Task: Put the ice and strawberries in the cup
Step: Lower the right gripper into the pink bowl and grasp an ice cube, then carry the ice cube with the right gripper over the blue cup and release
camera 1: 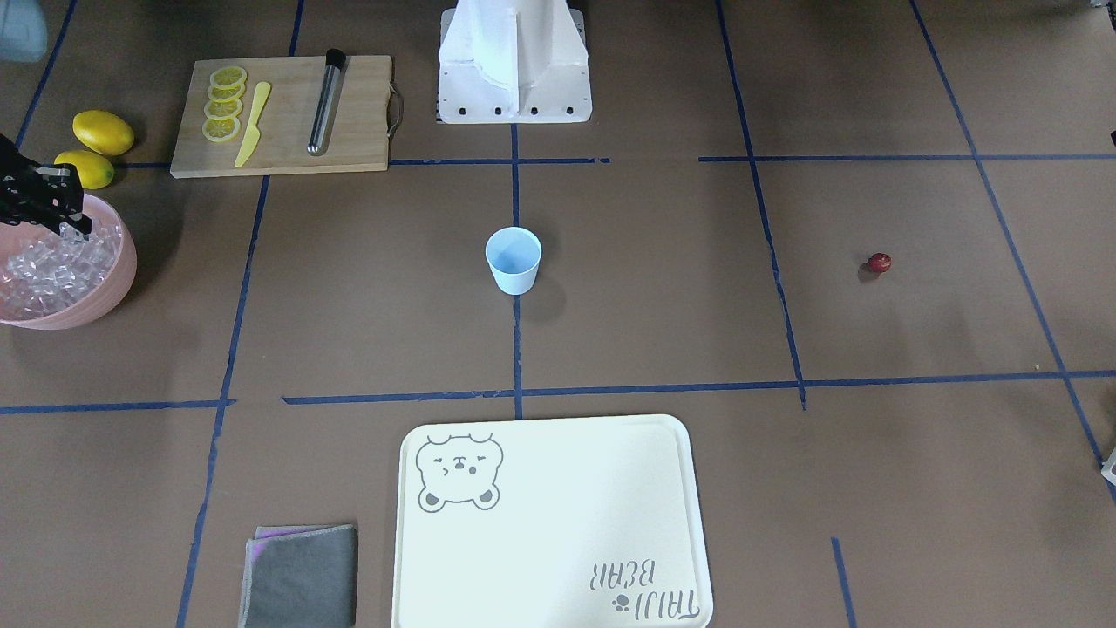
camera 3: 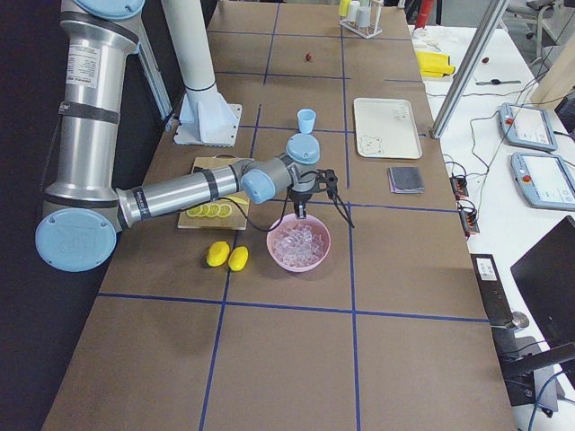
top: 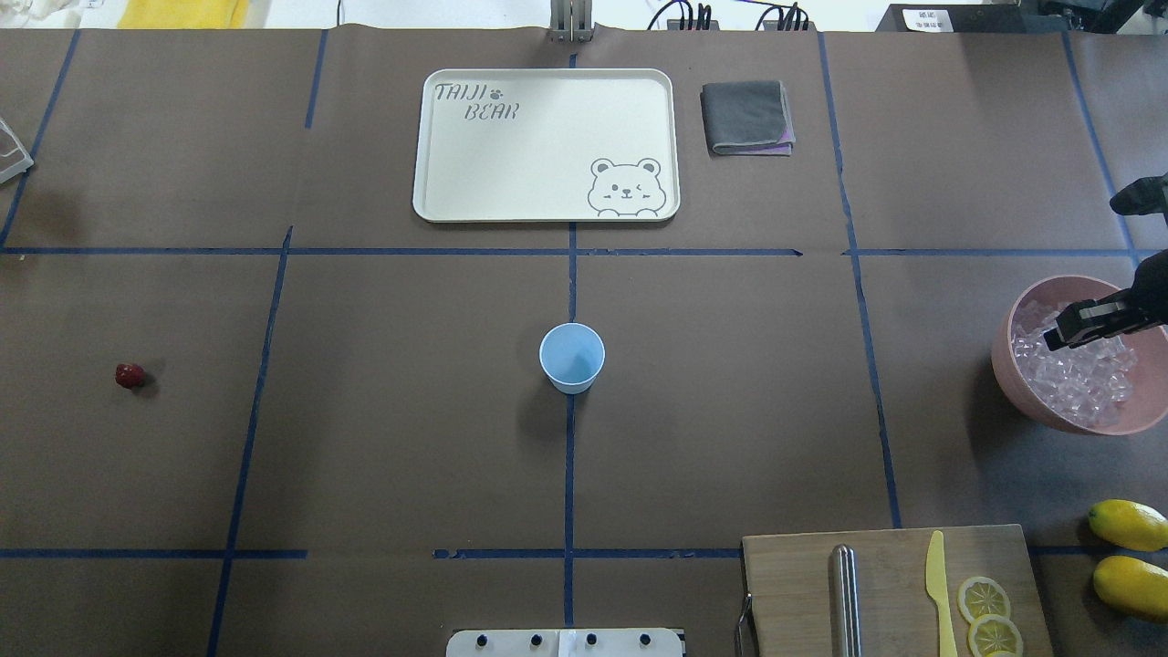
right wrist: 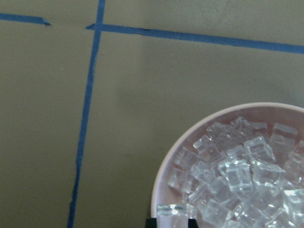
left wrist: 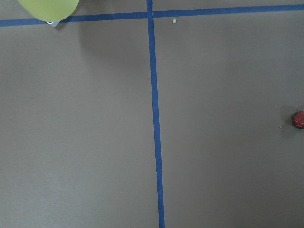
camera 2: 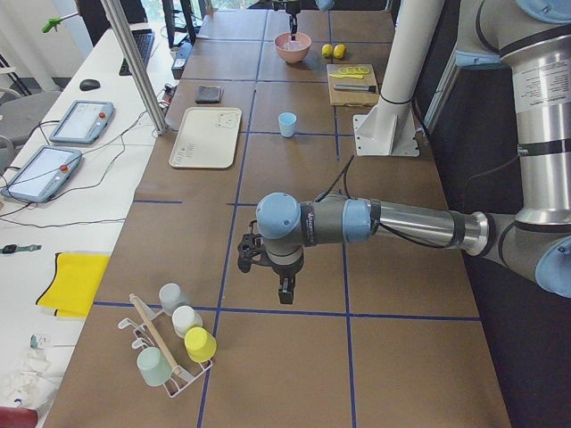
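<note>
The pale-blue cup (camera 1: 513, 259) stands upright and empty at the table's middle, also in the overhead view (top: 572, 358). The ice (top: 1077, 374) is heaped in a pink bowl (top: 1004, 365). My right gripper (top: 1063, 333) hangs over the bowl. In the right wrist view it (right wrist: 171, 221) is shut on one ice cube (right wrist: 171, 210) above the heap (right wrist: 237, 175). One dark-red strawberry (top: 130, 375) lies alone on the table, also at the right edge of the left wrist view (left wrist: 298, 119). My left gripper (camera 2: 282, 290) hovers over bare table; I cannot tell if it is open.
A white bear tray (top: 547, 146) and a grey cloth (top: 746, 117) lie at the far side. A wooden board (top: 894, 593) holds lemon slices, a yellow knife and a metal tube. Two lemons (top: 1127, 525) lie near the bowl. A cup rack (camera 2: 169, 348) stands at the left end.
</note>
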Controlling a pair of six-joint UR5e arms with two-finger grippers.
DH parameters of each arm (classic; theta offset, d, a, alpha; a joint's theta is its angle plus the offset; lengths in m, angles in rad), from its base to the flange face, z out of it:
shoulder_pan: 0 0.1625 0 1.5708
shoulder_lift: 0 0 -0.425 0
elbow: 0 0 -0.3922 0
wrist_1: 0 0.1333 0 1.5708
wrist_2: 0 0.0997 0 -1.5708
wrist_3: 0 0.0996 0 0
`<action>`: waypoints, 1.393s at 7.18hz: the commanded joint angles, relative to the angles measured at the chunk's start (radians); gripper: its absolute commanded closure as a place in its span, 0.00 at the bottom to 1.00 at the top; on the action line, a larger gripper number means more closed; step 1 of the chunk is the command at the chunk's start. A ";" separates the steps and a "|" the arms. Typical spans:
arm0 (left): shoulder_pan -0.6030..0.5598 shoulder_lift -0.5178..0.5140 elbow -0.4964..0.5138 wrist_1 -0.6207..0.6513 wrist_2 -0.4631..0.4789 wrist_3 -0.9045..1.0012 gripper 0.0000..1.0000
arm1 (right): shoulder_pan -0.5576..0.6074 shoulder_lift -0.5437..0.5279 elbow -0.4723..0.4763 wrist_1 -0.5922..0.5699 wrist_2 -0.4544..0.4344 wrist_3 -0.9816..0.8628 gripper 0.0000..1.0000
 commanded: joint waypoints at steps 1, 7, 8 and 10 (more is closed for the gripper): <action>-0.001 0.000 0.000 -0.001 -0.016 0.000 0.00 | -0.013 0.099 0.042 -0.002 0.014 0.154 1.00; -0.001 0.002 0.005 -0.026 -0.014 0.008 0.00 | -0.548 0.687 -0.140 -0.014 -0.413 0.917 0.99; -0.001 0.003 0.004 -0.029 -0.013 0.011 0.00 | -0.565 0.756 -0.209 -0.012 -0.418 0.949 0.98; -0.001 0.008 0.004 -0.046 -0.013 0.009 0.00 | -0.585 0.821 -0.292 -0.008 -0.469 0.951 0.97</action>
